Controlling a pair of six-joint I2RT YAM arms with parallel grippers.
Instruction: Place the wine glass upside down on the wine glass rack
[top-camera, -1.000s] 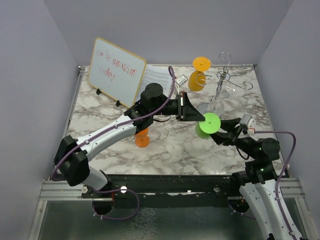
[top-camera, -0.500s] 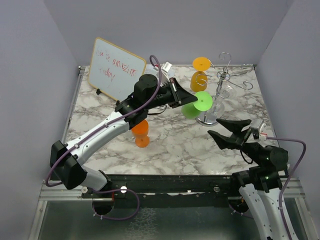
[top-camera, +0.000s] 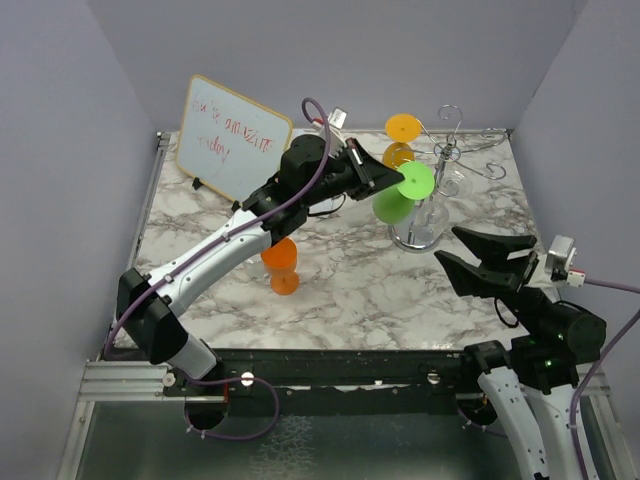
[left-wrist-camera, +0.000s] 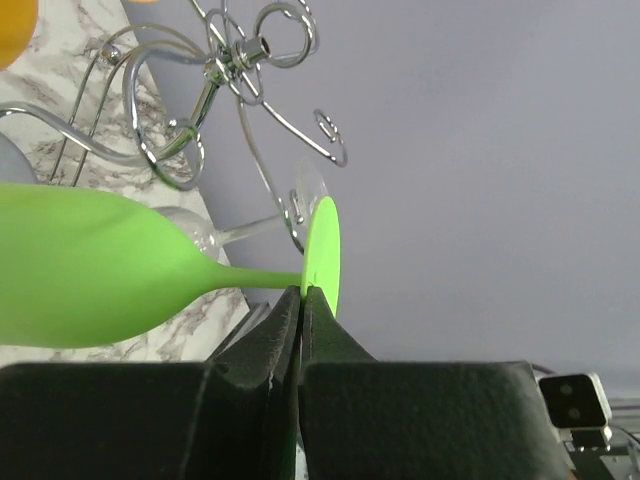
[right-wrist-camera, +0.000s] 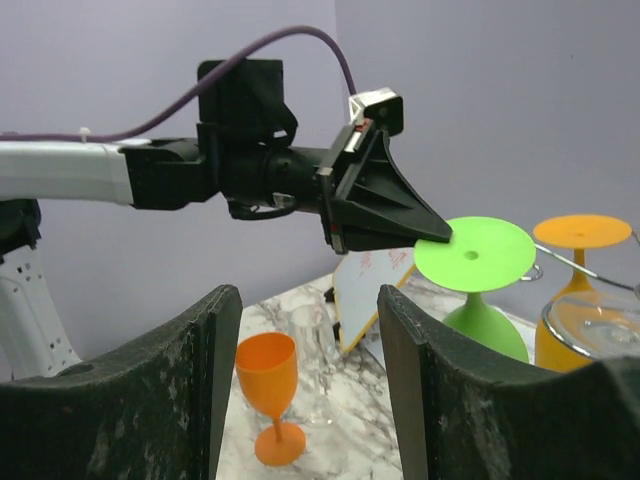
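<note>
Right now my left pincer (top-camera: 396, 181) is pressed shut on the edge of the green wine glass's foot, with the bowl hanging down above the desk (top-camera: 350, 290). The wine glass rack (top-camera: 437, 185) stands just to its right, wire arms near the foot. My right pincer (top-camera: 447, 245) is spread and empty, farther off.

The marble-patterned table (top-camera: 350, 290) carries a whiteboard (top-camera: 232, 140) propped at far left, an upright orange wine glass (top-camera: 282, 265) left of the middle, and the wine glass rack (top-camera: 446, 150) at far right.
</note>
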